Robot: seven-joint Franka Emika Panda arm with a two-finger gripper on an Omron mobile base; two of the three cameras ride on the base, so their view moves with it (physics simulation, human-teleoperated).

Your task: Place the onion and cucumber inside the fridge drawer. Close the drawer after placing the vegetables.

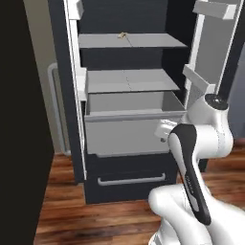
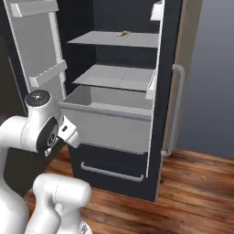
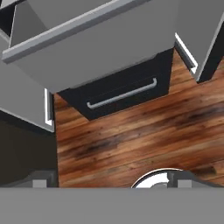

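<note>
Two flat grey shelves sit above the fridge drawer, which is pulled out w/ its plain light grey front toward me; inside looks bare as far as I can see. A small tan item lies on the top shelf, too small to ID. Below the drawer is a dark lower drawer w/ a grey bar handle, over wood floor. My tool points down at the floor; tips barely show, can't tell if spread or pressed together.
</note>
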